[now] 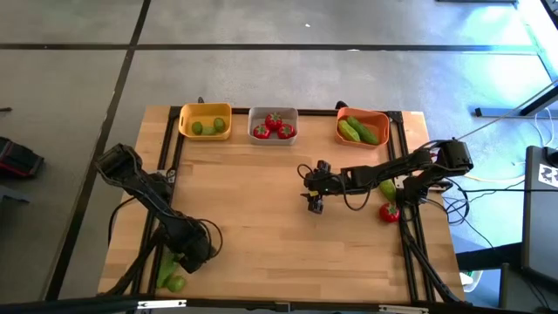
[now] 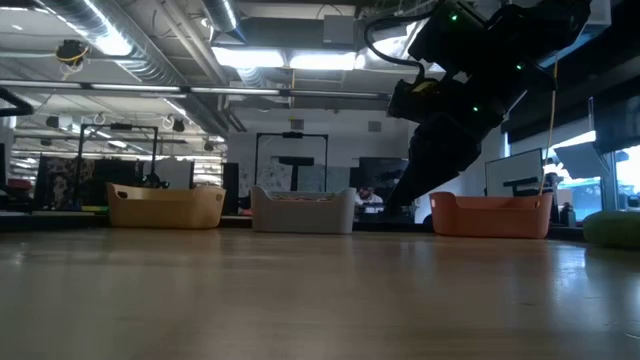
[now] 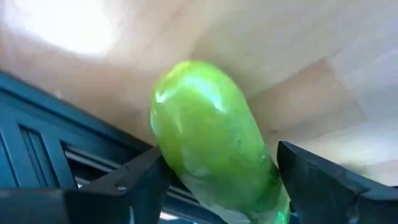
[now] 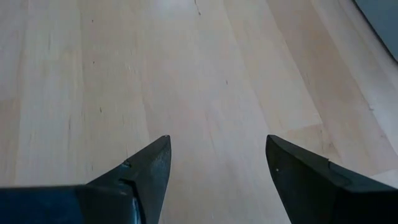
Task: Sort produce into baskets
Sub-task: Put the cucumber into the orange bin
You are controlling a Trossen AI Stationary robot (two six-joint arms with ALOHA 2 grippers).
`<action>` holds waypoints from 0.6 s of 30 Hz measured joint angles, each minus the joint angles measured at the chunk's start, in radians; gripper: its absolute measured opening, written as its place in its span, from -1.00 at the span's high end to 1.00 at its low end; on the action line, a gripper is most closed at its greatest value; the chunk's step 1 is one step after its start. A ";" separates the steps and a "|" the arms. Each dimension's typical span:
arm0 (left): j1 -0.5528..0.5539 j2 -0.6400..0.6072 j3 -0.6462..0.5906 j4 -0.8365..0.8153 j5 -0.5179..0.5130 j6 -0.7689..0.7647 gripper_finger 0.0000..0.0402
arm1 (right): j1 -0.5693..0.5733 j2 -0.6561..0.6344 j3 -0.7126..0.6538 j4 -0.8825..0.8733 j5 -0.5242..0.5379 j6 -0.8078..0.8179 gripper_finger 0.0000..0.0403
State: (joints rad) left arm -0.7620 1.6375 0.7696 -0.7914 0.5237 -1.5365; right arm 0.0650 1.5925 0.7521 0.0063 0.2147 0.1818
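L gripper [image 1: 179, 258] at near-left table corner, fingers spread around a cucumber [image 3: 214, 143], not clamped. R gripper [image 1: 315, 202] mid-table, open, empty. Far edge: yellow basket [image 1: 205, 110] w/ limes, grey basket [image 1: 273, 113] w/ tomatoes, orange basket [image 1: 364, 116] w/ cucumbers.

Far edge, left to right: yellow basket [image 1: 205, 121] with two limes [image 1: 207, 127], grey basket [image 1: 273, 125] with three tomatoes [image 1: 274, 127], orange basket [image 1: 363, 127] with two cucumbers [image 1: 358, 131]. Loose: cucumber [image 1: 166, 269] near-left, tomato [image 1: 389, 212] right.
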 joint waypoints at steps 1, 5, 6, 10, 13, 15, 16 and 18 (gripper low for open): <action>0.005 0.000 0.000 0.000 -0.007 0.016 -0.33 | 0.000 0.000 0.000 0.000 0.002 0.000 -0.25; 0.021 0.000 0.000 0.000 -0.031 0.095 -0.08 | 0.000 0.000 0.000 0.000 0.003 0.000 -0.25; 0.025 -0.001 0.000 0.000 -0.039 0.116 -0.02 | 0.000 0.000 0.000 0.000 0.003 0.000 -0.25; 0.039 -0.003 0.002 -0.001 -0.063 0.193 0.14 | 0.000 0.000 0.000 0.000 0.003 -0.001 -0.25; 0.054 -0.003 0.003 -0.004 -0.075 0.250 0.15 | 0.000 0.000 0.000 0.000 0.003 -0.003 -0.25; 0.065 -0.003 0.003 -0.005 -0.082 0.282 0.13 | 0.000 0.000 0.000 0.000 0.003 -0.003 -0.25; 0.072 -0.003 0.003 -0.007 -0.084 0.295 0.12 | 0.000 0.000 0.000 0.000 0.003 -0.004 -0.25; 0.087 -0.003 0.003 -0.013 -0.088 0.318 0.11 | 0.000 0.000 0.000 0.000 0.003 -0.012 -0.25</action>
State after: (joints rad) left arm -0.6748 1.6341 0.7726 -0.8043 0.4356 -1.2184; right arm 0.0650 1.5925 0.7521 0.0065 0.2173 0.1699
